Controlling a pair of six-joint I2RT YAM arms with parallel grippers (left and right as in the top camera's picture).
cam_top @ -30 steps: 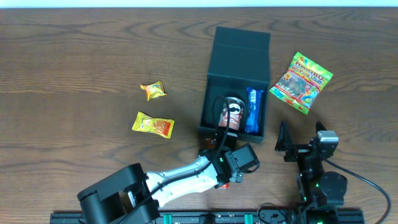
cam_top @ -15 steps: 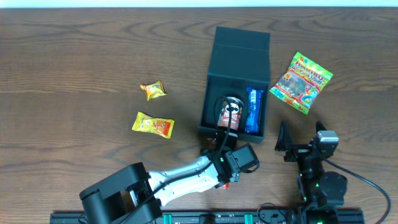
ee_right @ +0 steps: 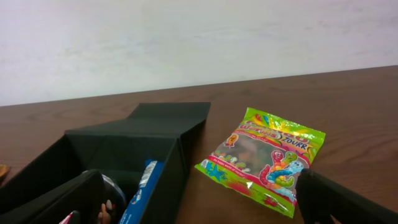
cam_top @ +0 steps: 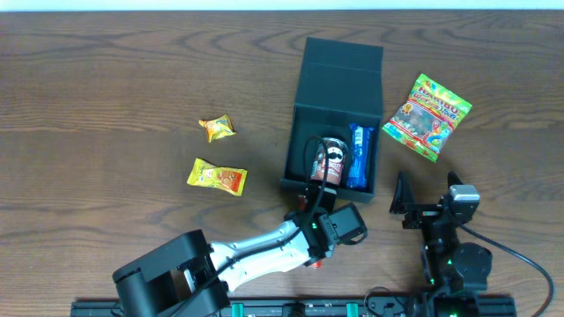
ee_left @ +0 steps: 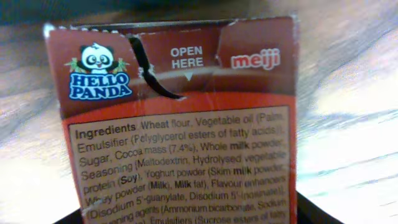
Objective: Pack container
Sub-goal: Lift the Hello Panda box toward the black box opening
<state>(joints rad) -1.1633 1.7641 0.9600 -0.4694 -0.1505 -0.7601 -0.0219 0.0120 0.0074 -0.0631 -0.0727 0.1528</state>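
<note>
At container (cam_top: 342, 75), left end effector (cam_top: 319, 182) grips Hello Panda box (ee_left: 180, 124), fingers hidden; right end effector (cam_top: 427, 201) spread wide.

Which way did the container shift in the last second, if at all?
No. The container keeps its overhead gap to the gummy worms bag.

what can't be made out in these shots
- Left claw: left wrist view is filled by the Hello Panda box; grip unseen.
- Blue packet: label cut off by the container wall, right wrist view; too small overhead.
- Box's lower print: blurred, left wrist view.
</note>
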